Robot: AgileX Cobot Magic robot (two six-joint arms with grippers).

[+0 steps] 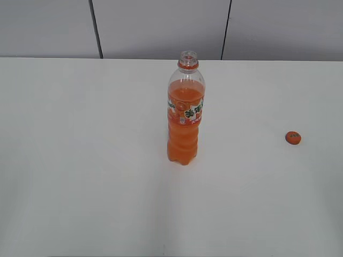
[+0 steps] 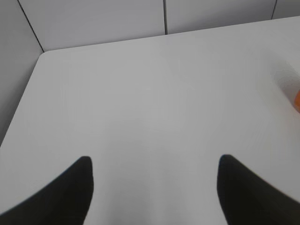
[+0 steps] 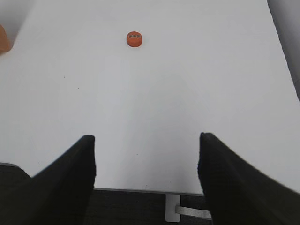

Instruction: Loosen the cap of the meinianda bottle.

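The meinianda bottle (image 1: 185, 115) stands upright in the middle of the white table (image 1: 80, 160), its neck open with no cap on it. An orange sliver of it shows at the right edge of the left wrist view (image 2: 297, 101) and at the left edge of the right wrist view (image 3: 3, 38). The orange cap (image 1: 292, 137) lies flat on the table to the right of the bottle; it also shows in the right wrist view (image 3: 134, 38). My left gripper (image 2: 154, 161) is open and empty over bare table. My right gripper (image 3: 147, 140) is open and empty above the table's near edge, well short of the cap. Neither gripper shows in the exterior view.
A grey panelled wall (image 1: 161, 27) runs behind the table. The table's rounded far-left corner (image 2: 44, 51) shows in the left wrist view. A metal bracket (image 3: 173, 208) sits under the table's front edge in the right wrist view.
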